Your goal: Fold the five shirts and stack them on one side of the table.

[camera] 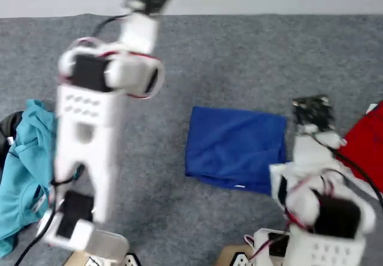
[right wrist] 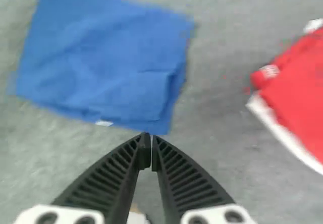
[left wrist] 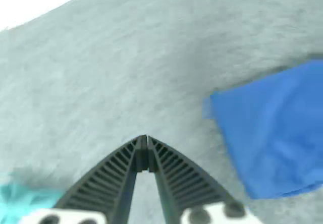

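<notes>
High view: a folded blue shirt [camera: 236, 148] lies mid-counter [camera: 239, 56]. A crumpled teal shirt [camera: 27, 164] sits at the left edge and a red shirt [camera: 366, 143] at the right.
Left wrist view: the left gripper [left wrist: 144, 148] is closed and empty over bare counter.
Right wrist view: the right gripper [right wrist: 147, 143] is closed and empty, just off the blue shirt's edge.

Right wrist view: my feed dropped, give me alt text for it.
A folded blue shirt lies flat on the gray table, just beyond the shut, empty right end effector. A red shirt with white trim lies apart from it at the frame's edge.
</notes>
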